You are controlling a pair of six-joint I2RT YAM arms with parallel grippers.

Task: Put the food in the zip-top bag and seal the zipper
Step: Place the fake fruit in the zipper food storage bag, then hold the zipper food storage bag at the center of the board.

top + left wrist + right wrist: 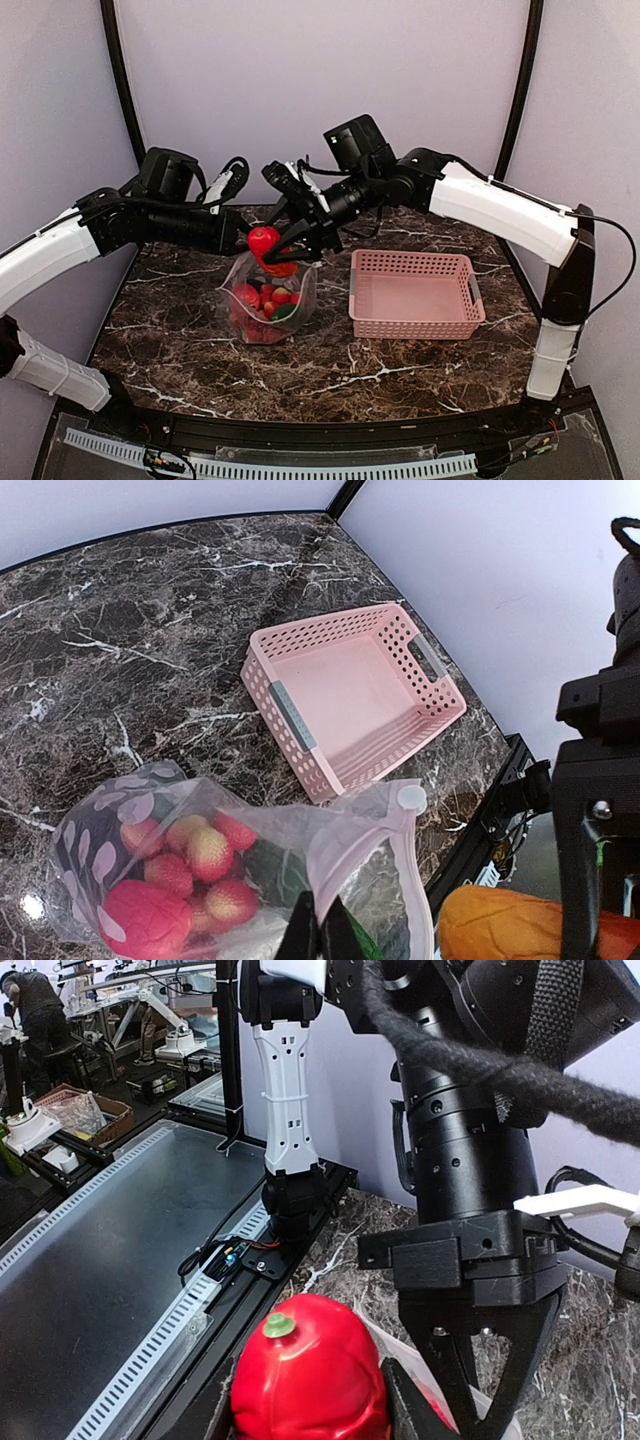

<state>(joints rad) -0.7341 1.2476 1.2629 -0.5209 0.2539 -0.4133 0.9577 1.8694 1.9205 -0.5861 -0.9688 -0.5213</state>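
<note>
Where the dark marble tabletop (180, 340) lies left of centre, the zip-top bag (262, 312) sits slumped on its base. Its long axis runs upright and its mouth opens upward and toward the near edge. Red berries (205, 852) and a dark green piece (270, 865) are heaped in its bottom. The whitish zipper (408, 805) curves along the raised mouth edge.

To the right, apart from the bag, a pink lattice basket (415, 293) stands with its long side parallel to the near edge. White veins cross the stone, a slotted white cable duct (300, 465) runs along the near edge, and pale lilac walls (320, 90) close the far side. The right wrist view shows workshop benches beyond the near rail.

Above the bag, the left gripper (325, 935) has its fingers pinched together on the mouth edge, holding it up. Just beside it, toward the near edge, the right gripper (290, 245) is clamped on the orange-red long piece (310, 1375). The piece hangs over the open mouth, with its green-stemmed red end toward the left edge and its orange length slanting down toward the bag.
</note>
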